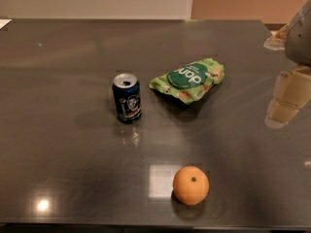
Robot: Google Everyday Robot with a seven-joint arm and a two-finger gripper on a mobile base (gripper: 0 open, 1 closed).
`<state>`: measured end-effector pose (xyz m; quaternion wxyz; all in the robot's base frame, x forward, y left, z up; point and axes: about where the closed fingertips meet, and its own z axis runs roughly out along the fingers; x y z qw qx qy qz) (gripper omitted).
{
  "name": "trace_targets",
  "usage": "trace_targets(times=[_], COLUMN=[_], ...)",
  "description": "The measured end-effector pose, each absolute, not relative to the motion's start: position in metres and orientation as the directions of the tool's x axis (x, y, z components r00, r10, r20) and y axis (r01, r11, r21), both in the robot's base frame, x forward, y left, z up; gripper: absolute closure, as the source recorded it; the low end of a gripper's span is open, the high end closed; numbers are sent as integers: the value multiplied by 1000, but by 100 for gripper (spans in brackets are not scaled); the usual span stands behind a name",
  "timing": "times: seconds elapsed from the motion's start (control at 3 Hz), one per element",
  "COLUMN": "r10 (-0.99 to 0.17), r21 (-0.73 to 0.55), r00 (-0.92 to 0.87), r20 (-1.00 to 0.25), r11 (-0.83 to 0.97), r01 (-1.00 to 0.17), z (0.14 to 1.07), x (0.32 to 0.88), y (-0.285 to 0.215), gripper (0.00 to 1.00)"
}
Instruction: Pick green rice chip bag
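a green rice chip bag [188,79] lies flat on a dark, glossy table [73,81], a little right of the middle and toward the far side. its crinkled light-green wrapper is turned at a slant, and the dark green round label with white lettering faces up. nothing touches the bag.

just to its left, apart from it, a dark blue drink can [127,97] stands upright with its silver top showing an opened mouth. an orange [191,185] sits near the front edge of the table, well apart from both the bag and the can, its small stem mark facing up. a pale square of reflected light lies on the tabletop just left of the orange, and a smaller bright spot glows near the front left corner. a sliver of white paper [4,22] shows at the far left edge.

the robot's gripper [284,103] hangs at the right edge of the view, above the table and well to the right of the bag, its cream-coloured end pointing down below a grey housing that is partly cut off by the frame. it holds nothing that can be seen, and whether it is spread or closed cannot be told from this angle.
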<state>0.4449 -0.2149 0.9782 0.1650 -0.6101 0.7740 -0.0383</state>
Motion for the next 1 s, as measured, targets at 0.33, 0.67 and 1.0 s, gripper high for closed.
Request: trace_targets(times=[0.33,0.67,1.0], r10=[-967,-976,-978], r21=[-298,-321,-332], r00=[-154,-80,-1], r20=[-204,-205,-209], r11=[211,144,72], r01=[-931,-936,-940], z=[976,974,968], x=[466,495,526], y=[-207,-193,-179], gripper=[0,0,0])
